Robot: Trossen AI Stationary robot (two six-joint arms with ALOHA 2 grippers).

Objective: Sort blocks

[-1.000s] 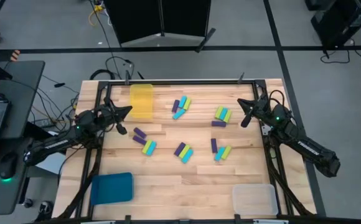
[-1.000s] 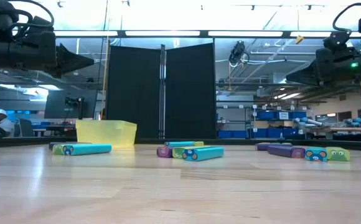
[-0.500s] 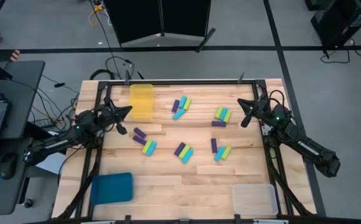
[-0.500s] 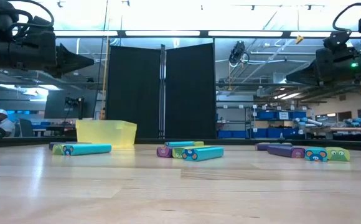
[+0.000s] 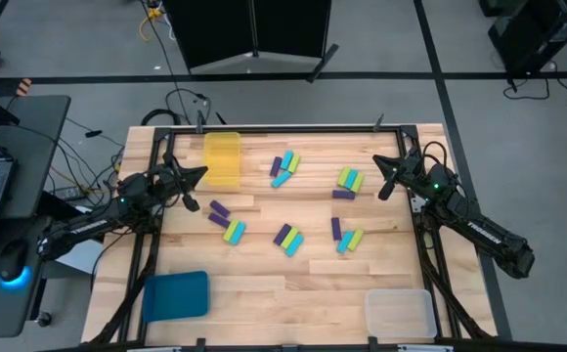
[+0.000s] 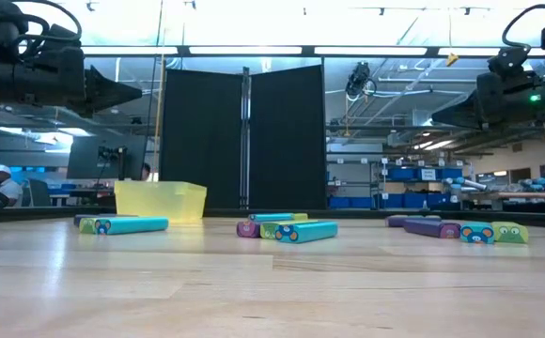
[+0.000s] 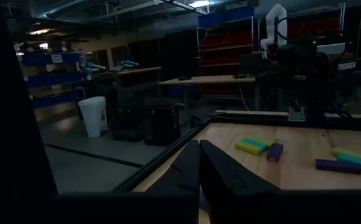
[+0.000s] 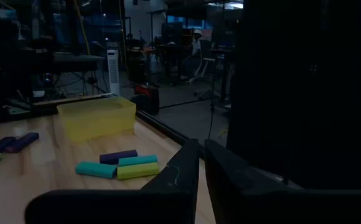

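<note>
- The left hand (image 5: 197, 176) is held above the desk (image 5: 283, 293), just beside the yellow tray (image 5: 222, 158) on the side toward the desk's left edge; its fingers are pressed together, as is seen in the left wrist view, and nothing is held.
- The right hand (image 5: 383, 176) is held above the desk well apart from the yellow tray, near the desk's right edge; its fingers are nearly closed, a thin gap being seen between them in the right wrist view, and nothing is held.
- The blocks (image 5: 285, 238) are scattered on the desk between the two hands, none touched by either hand.
- One cluster (image 5: 283, 168) is seen just beside the yellow tray, toward the right hand.
- A purple and green-blue group (image 5: 226, 221) lies in front of the yellow tray, below the left hand in the high view.
- Two further groups (image 5: 347, 180) and (image 5: 345, 236) lie nearest the right hand.
- A blue tray (image 5: 176, 294) and a clear tray (image 5: 400, 312) are placed at the desk's near corners, far from the yellow tray.
</note>
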